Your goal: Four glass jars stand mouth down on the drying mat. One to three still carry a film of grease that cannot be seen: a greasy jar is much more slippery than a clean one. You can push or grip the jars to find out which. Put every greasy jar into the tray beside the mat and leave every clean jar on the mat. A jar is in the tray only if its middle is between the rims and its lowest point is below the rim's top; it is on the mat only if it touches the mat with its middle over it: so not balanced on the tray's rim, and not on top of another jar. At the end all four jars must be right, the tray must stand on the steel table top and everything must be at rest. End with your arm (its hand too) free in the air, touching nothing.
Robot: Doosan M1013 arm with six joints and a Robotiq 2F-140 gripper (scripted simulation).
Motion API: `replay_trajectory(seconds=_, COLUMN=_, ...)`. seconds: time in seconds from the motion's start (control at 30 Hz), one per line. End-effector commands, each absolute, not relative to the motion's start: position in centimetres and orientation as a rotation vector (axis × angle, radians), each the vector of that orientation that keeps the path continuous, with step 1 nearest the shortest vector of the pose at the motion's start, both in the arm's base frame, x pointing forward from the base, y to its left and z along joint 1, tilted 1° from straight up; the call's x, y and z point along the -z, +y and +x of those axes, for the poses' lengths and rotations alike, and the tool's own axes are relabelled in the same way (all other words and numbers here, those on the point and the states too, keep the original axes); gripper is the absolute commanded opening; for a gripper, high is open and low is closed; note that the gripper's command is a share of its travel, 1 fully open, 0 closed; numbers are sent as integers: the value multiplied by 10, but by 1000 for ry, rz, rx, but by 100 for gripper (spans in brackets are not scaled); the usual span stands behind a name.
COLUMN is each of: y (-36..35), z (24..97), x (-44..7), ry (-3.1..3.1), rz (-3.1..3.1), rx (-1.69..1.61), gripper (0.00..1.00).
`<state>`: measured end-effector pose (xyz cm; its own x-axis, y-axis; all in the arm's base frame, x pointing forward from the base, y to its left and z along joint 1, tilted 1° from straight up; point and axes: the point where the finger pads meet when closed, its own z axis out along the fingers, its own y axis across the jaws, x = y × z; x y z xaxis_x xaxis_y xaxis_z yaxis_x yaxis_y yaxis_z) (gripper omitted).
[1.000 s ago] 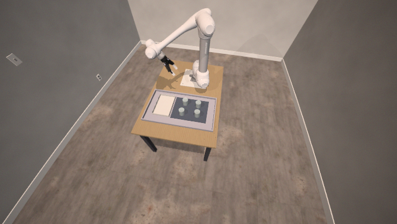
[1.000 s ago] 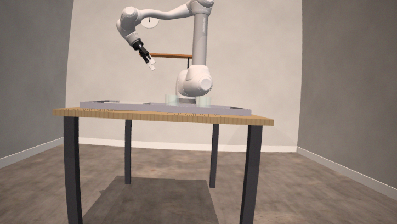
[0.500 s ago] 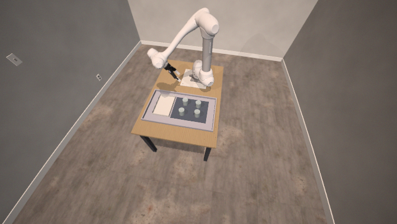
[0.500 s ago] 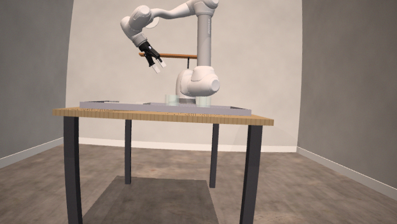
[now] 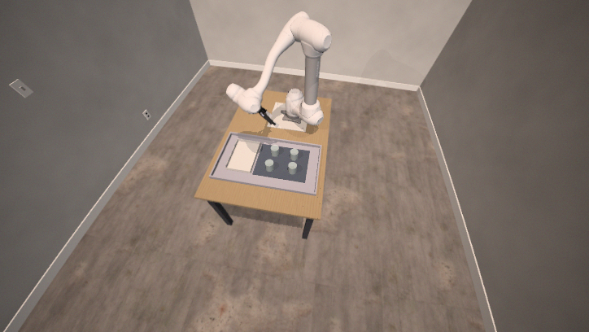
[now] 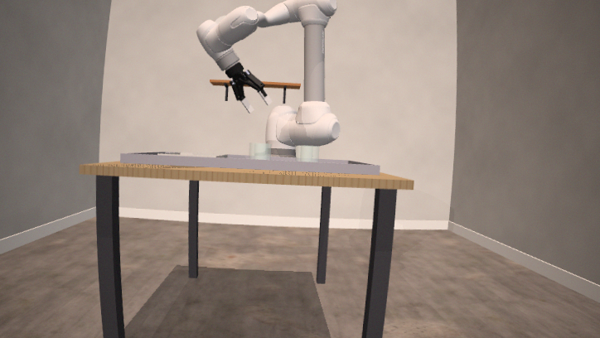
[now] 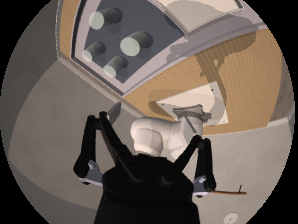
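1. The gripper [image 5: 272, 123] [image 6: 258, 107] [image 7: 152, 114] is released, its two fingers spread with nothing between them. It hangs in the air over the far part of the desk [image 5: 263, 203] [image 6: 247, 177] [image 7: 257, 75], to the left of the arm's base, tilted with its fingertips pointing down and rightward.
2. All four jars stand on the dark mat [image 5: 281, 176] [image 7: 155, 17], apart from one another, two by two: far left jar [image 5: 274, 150] [image 7: 130, 46], far right jar [image 5: 294, 155] [image 7: 110, 71], near left jar [image 5: 268, 165] [image 7: 96, 20] and near right jar [image 5: 292, 168] [image 7: 88, 55].
3. The pale tray [image 5: 243, 155] [image 7: 200, 12] lies just left of the mat, with no jar in it.
4. Mat and tray both lie within the raised rim of the grey top [image 5: 263, 182] [image 6: 251, 161] [image 7: 205, 38], which rests on the desk.
5. The white arm [image 5: 311, 78] [image 6: 313, 63] [image 7: 149, 136] rises from a white plate [image 5: 303, 127] [image 7: 220, 118] at the desk's far side and bends over to the left.
6. Which jars are greasy, I cannot tell.

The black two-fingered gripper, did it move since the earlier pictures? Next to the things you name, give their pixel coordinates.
Yes. In the top view, the black two-fingered gripper [image 5: 273, 124] [image 6: 259, 107] [image 7: 152, 114] moved closer to the flat white plate [image 5: 293, 125] [image 7: 220, 112] under the arm.
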<state>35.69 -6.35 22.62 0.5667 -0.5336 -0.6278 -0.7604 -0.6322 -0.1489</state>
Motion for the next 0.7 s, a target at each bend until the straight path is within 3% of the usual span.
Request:
replay_trajectory(seconds=0.0, y=-50, z=361, x=-226, ry=1007, rz=-2422, rx=-778, gripper=100)
replay_trajectory(seconds=0.57, y=44, z=383, x=-225, ry=693, rz=-2580, rx=-866, gripper=100)
replay_trajectory(seconds=0.67, y=37, z=390, x=-225, ry=930, rz=-2518, rx=-837, gripper=100)
